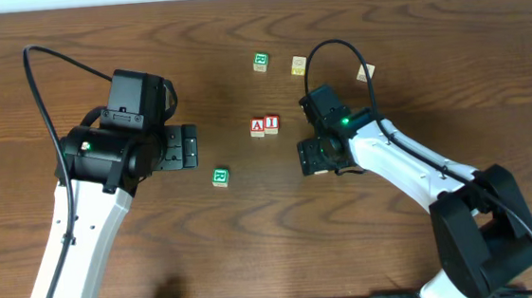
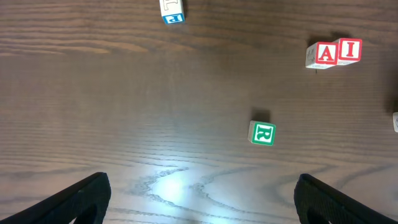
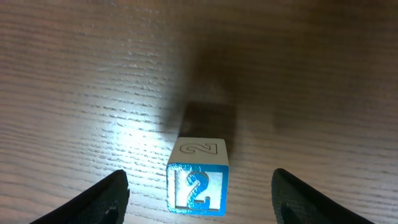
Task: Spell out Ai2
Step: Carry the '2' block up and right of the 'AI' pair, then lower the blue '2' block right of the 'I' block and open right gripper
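My right end effector was partly open. Its fingers stood on either side of the blue 2 block with clear gaps both sides, nothing pinched. Block sat flat on the counter, blue 2 face toward the wrist camera and a paler 2 on one side. Straddling it like that made sense: the jaws were lined up to close on the two side faces, so the number would stay readable. From overhead the 2 block was hidden under that end effector, which hung right of and slightly below the I block.

The A block and the I block touched side by side, red letters up, A on the left. So the first two characters looked done and only the 2 was missing. My read: the step in hand was grasping the 2, then setting it just right of the I, in line, touching or nearly.

Left end effector was spread, empty, over bare counter left of the word. Parked out of the way, I judged, so the right arm had the row to itself. Green R block lay just ahead of it, apart from the A and I pair. Another green block, a pale block and a tan block sat farther back, not needed.

Risk: it's a short hop, and wide fingers could nudge the I on set-down. Better to come in from the right side.
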Motion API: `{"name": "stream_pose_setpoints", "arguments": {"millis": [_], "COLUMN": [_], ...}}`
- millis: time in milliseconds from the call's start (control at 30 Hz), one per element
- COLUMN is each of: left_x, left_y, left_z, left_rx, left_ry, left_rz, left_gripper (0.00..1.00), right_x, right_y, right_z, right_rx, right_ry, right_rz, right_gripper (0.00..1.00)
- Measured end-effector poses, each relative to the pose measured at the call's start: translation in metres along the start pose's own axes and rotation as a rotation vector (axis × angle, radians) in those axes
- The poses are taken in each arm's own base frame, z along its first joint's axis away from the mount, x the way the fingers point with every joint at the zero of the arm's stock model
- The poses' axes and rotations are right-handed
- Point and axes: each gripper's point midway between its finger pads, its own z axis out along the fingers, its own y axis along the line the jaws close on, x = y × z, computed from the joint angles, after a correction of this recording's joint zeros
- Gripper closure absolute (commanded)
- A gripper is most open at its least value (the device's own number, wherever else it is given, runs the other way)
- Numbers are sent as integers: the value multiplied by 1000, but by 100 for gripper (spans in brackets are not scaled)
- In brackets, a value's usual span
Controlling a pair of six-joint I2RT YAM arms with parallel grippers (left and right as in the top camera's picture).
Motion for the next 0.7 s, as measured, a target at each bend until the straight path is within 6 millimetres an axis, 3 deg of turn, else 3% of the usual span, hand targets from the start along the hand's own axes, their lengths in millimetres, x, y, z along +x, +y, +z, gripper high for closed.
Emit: {"name": "stream_pose_setpoints", "arguments": {"millis": [200, 333, 400, 500, 600, 700], "left_x": [0, 0, 0, 0, 0, 0], "left_y": [0, 0, 0, 0, 0, 0], "left_z": [0, 0, 0, 0, 0, 0], "left_rx": [0, 0, 0, 0, 0, 0], "left_ry": [0, 1, 1, 1, 1, 1], "left_rz": [0, 0, 0, 0, 0, 0], "left_gripper": [4, 5, 5, 5, 4, 5], "right_x": [-6, 4, 7, 9, 9, 9], "right_y": [3, -1, -2, -2, -2, -2], "right_z": [2, 10, 10, 10, 10, 10], "right_rx": [-17, -15, -12, -13, -14, -15], "right_ry": [-32, -9, 0, 7, 8, 9], "right_rz": [2, 5, 5, 9, 11, 9], "right_gripper": [27, 28, 39, 67, 65, 71]}}
